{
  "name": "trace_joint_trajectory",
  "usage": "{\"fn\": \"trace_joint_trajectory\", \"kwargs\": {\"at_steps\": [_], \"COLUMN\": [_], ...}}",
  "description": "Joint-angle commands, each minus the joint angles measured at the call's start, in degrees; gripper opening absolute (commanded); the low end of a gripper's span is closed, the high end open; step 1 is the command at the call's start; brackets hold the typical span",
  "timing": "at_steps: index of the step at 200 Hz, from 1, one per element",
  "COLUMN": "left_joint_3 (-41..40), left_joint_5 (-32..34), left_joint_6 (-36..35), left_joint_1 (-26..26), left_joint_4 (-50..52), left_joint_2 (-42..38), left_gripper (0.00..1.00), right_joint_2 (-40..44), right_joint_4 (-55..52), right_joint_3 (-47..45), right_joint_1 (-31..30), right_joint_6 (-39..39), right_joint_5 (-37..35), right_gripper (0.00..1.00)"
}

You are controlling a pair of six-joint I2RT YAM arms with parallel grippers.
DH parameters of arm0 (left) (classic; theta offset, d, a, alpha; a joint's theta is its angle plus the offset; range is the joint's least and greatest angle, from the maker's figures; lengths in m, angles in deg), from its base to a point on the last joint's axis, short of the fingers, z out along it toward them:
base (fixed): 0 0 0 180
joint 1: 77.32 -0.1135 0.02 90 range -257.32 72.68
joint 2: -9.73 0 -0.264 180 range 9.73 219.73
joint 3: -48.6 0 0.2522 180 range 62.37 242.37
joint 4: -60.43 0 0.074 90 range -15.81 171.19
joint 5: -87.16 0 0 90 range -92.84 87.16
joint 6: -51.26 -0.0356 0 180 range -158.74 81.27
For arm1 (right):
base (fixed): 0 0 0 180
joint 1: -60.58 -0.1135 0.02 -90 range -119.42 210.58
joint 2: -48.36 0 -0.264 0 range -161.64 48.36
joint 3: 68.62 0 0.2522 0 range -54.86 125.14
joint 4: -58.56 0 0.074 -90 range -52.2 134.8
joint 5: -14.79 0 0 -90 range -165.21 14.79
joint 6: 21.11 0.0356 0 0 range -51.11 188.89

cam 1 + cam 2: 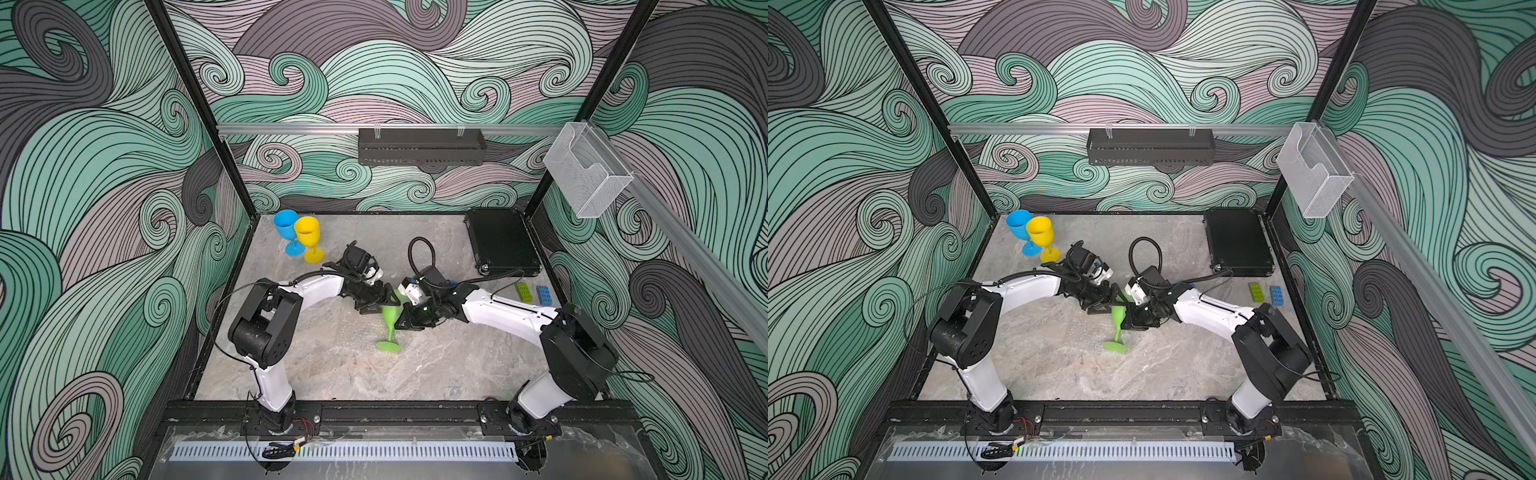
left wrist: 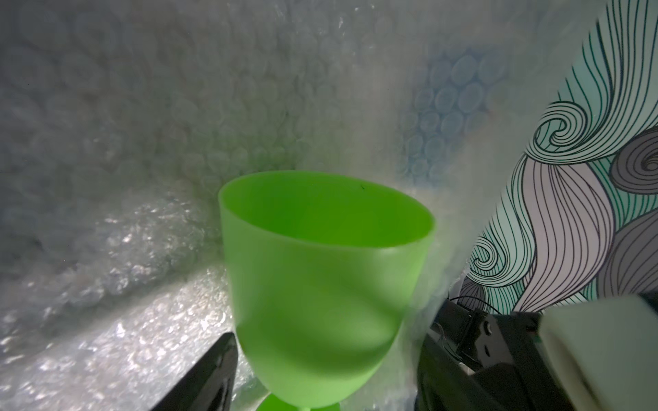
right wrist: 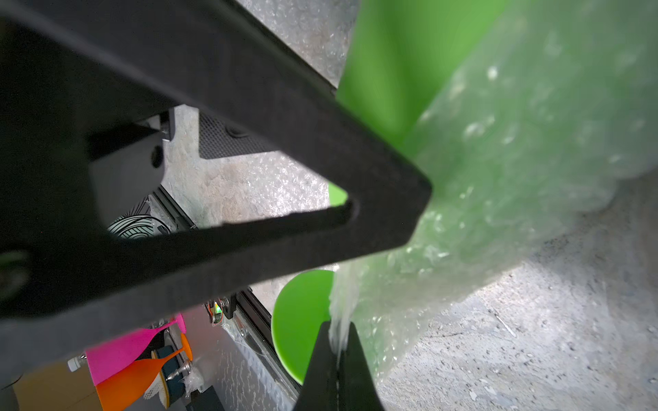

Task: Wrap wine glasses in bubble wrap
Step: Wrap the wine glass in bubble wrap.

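Pinched tight in my right gripper (image 3: 338, 332), bubbly clear wrap (image 3: 516, 160) drapes the smooth green goblet (image 2: 320, 267); my left gripper (image 2: 327, 343) gapes wide astride its bowl.

Right gripper (image 3: 337, 332): jaws pinched tight on a bunched edge of the bubble wrap (image 3: 498, 160). From the pinch the sheet spreads over one side of the green goblet (image 3: 388, 71); the bowl's other side is bare. The goblet's foot (image 3: 299, 320) sits just beside the jaws. A black triangular finger (image 3: 391, 199) from the other arm crosses the view with its tip at the bowl; contact unclear. Grey stone tabletop (image 3: 552, 320) beneath. Beyond the table edge are a pink shape (image 3: 121, 350) and an orange stemmed cup (image 3: 131, 384).
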Motion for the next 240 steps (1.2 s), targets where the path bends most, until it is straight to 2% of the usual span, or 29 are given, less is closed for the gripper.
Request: {"fn": "trace_joint_trajectory", "kwargs": {"at_steps": [1,31,72,137,172,195,200,227,233,240], "left_joint_3": [1.0,1.2,0.7,0.4,0.8,0.3,0.5,-0.5,-0.4,-0.3], "left_joint_5": [1.1,2.2,3.4,4.0,4.0,3.8,3.9,3.2,3.2,3.3], "left_joint_6": [-1.5,-3.0,-3.7,-4.0,-4.2,-4.1,-4.3,-3.8,-3.8,-4.1], "left_joint_1": [0.5,0.5,0.5,0.5,0.4,0.4,0.4,0.4,0.4,0.4], "left_joint_4": [1.4,2.5,2.6,2.4,2.8,2.3,2.5,1.8,1.7,2.0], "left_joint_2": [1.0,0.9,0.4,1.0,0.7,0.3,0.1,-0.1,-0.2,-0.3], "left_gripper": [0.72,0.66,0.53,0.50,0.50,0.50,0.50,0.49,0.49,0.49], "right_joint_2": [-0.8,-1.3,-0.9,8.4,12.0,10.6,10.0,5.8,5.0,3.8], "right_joint_4": [0.0,-0.9,-1.6,-7.2,-9.9,-8.5,-8.3,-6.0,-5.5,-4.8], "right_joint_3": [1.1,1.8,2.4,1.0,-0.3,-0.8,-0.5,1.3,1.7,2.2], "right_joint_1": [-0.4,-0.4,-0.8,-0.1,4.1,7.4,8.1,10.7,11.1,11.5], "right_joint_6": [-0.6,-0.9,-1.0,-1.3,-0.1,1.7,2.2,2.9,3.0,3.3], "right_joint_5": [0.3,0.4,0.5,-1.0,-3.3,-4.5,-4.2,-4.1,-4.2,-4.1], "right_gripper": [0.02,0.03,0.04,0.35,0.53,0.64,0.70,0.75,0.81,0.83]}}
